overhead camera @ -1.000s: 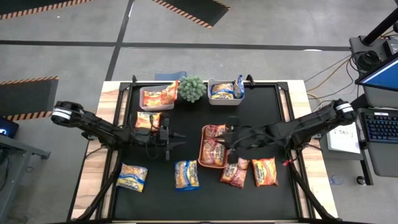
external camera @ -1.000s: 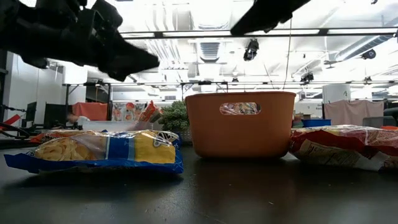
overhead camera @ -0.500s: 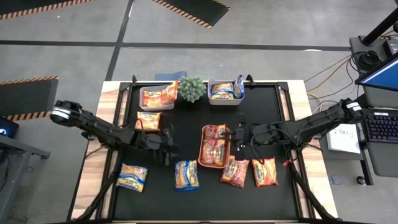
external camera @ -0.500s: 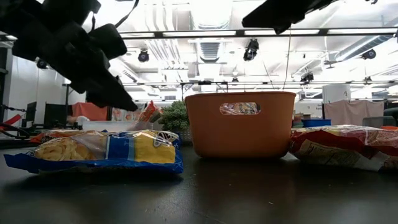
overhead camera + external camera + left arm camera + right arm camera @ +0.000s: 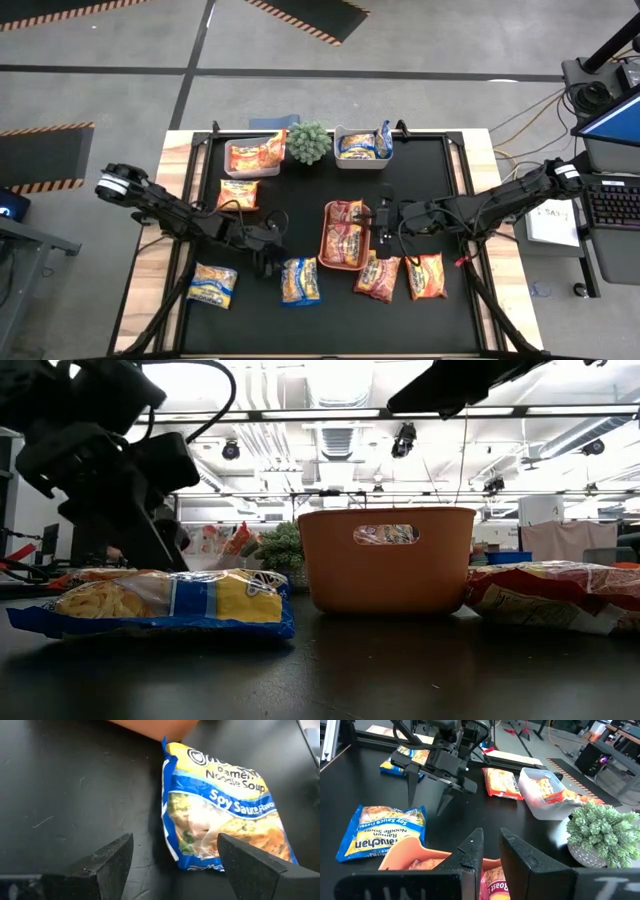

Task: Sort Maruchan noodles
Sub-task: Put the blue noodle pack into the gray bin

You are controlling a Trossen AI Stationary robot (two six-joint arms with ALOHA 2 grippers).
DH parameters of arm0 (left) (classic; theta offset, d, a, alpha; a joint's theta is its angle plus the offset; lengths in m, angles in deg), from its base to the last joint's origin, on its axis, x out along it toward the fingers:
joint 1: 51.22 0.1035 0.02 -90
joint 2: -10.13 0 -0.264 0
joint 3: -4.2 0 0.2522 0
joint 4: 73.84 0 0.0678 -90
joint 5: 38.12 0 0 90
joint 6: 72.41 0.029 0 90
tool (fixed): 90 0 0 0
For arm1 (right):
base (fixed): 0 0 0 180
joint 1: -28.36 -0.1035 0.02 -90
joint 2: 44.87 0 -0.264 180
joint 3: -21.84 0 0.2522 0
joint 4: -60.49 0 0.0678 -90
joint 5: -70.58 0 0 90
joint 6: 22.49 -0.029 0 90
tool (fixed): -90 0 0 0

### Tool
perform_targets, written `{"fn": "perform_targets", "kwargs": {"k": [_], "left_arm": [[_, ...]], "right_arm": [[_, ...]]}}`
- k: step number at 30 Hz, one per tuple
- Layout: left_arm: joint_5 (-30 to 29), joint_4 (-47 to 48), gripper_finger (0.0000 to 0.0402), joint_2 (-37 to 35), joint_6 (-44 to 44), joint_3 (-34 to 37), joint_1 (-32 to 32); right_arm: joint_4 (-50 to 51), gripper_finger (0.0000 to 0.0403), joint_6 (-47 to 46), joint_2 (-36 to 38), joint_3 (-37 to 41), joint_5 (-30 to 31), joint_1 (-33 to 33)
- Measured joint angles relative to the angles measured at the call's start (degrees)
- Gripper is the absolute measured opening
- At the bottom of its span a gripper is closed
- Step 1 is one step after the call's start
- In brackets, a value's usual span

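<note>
Yellow-and-blue soy-sauce packet (image 5: 299,280) lies flat on the black tabletop (image 5: 300,205) at about 6 o'clock, with the left tool (image 5: 268,262) just beside it toward 9 o'clock, fingers (image 5: 107,862) spread wide and empty, touching nothing that can be seen. Right tool (image 5: 381,219) hangs over the 3 o'clock edge of the orange tray (image 5: 327,250) with fingers pressed nearly together, holding nothing. Other noodle packets: one yellow-and-blue (image 5: 212,284) toward 7 o'clock, one orange (image 5: 238,193) toward 9 o'clock, a dark red (image 5: 378,277) and an orange (image 5: 425,276) toward 5 o'clock, more inside the tray and the two clear bins (image 5: 234,166) at 12 o'clock.
</note>
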Motion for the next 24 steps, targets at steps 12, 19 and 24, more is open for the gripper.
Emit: {"fn": "perform_targets", "kwargs": {"k": [12,19,24], "left_arm": [[2.9,-5.1,0.0179,5.4,-1.0,-0.2,-0.1],[2.9,-5.5,0.0042,5.0,1.2,-0.2,-0.1],[1.3,-5.7,0.0010,4.4,4.0,-0.2,-0.2]], "right_arm": [[-1.4,0.0052,0.0,-0.2,0.0,0.0,0.2],[-1.9,0.0052,-0.2,-0.2,0.0,0.0,0.8],[-3.4,0.0052,-0.9,-0.2,-0.1,0.0,1.3]]}}
